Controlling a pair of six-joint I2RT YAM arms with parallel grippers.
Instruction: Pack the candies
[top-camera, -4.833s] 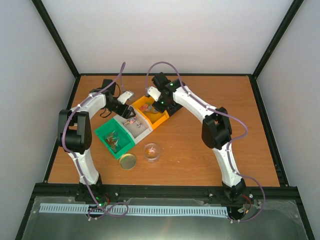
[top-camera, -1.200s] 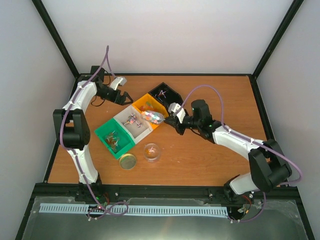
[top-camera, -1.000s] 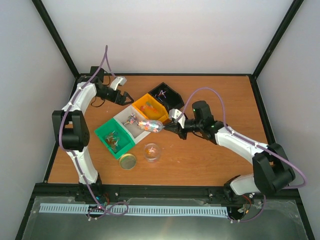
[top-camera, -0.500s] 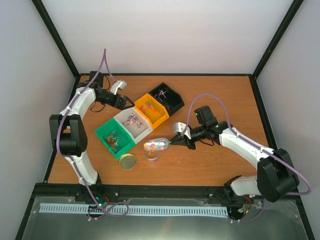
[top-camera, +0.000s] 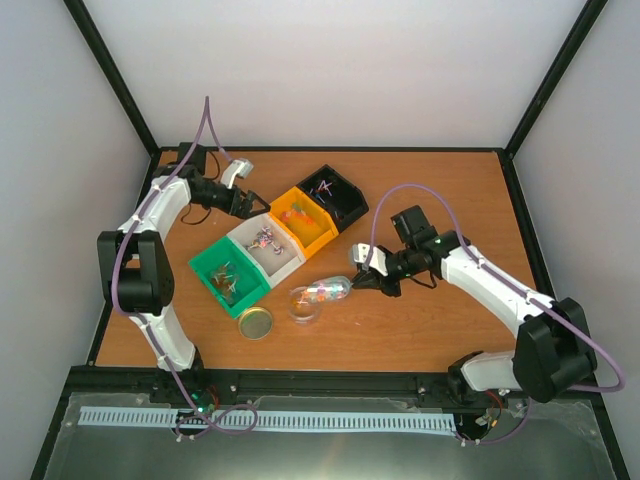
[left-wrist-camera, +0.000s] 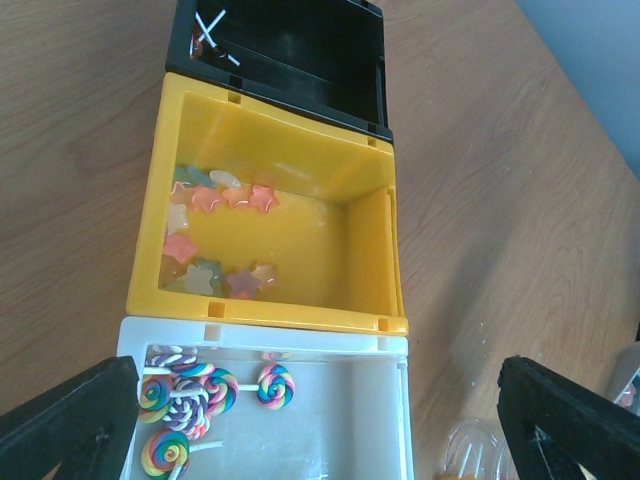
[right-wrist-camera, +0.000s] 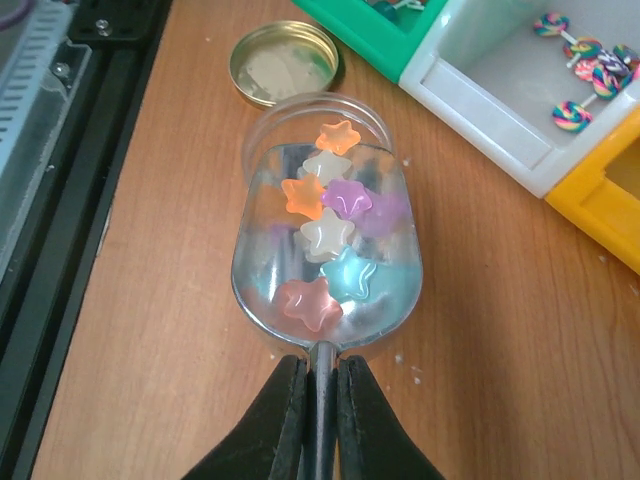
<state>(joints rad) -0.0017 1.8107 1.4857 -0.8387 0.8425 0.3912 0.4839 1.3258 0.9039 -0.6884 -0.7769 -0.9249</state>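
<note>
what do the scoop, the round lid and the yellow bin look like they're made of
The scoop: likely clear plastic; its see-through bowl holds the star candies.
The round lid: probably thin metal, gold-coloured, with a soft sheen and a rolled rim.
The yellow bin: moulded plastic, glossy, with reflections showing on its floor.

We see here a robot test cell in a laboratory, not a home or a shop. A brown wooden tabletop (top-camera: 430, 190) is closed in on the left, far and right sides by plain white wall panels (top-camera: 350, 70), which are held by black metal frame bars (top-camera: 112, 75). Two white-and-black robot arms, the left arm (top-camera: 165, 200) and the right arm (top-camera: 480, 280), are bolted on a black metal rail (top-camera: 340, 383) at the near edge. Thin purple cables (top-camera: 207, 130) run along them. Nearer still, a white slotted strip (top-camera: 300, 421) lies on a grey metal sheet (top-camera: 350, 455).
</note>
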